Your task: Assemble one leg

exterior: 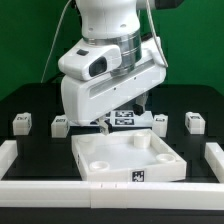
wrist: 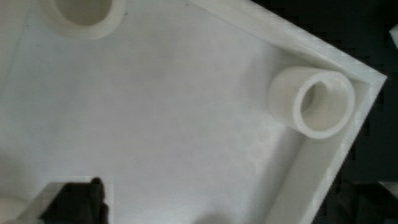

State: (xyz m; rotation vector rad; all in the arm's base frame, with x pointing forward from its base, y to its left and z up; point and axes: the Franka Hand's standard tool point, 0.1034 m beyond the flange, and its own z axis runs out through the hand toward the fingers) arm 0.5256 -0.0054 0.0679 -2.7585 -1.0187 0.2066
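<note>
Four small white legs with tags stand in a row on the black table: two at the exterior view's left (exterior: 21, 122) (exterior: 59, 125) and two at its right (exterior: 160, 120) (exterior: 195, 122). The large white square panel (exterior: 100, 172) lies in front of them. My gripper (exterior: 118, 127) hangs low over the panel's far edge, its fingertips both in view below the hand. In the wrist view the panel (wrist: 160, 120) fills the picture, with a round corner socket (wrist: 322, 103) and a second socket (wrist: 86, 12). My gripper (wrist: 222, 205) is open and holds nothing; its dark fingers (wrist: 75, 200) stand wide apart.
The marker board (exterior: 126, 119) lies behind the panel, under the arm. A white rail frame (exterior: 30, 190) borders the table at the front and both sides. The arm's bulk hides the table's far middle.
</note>
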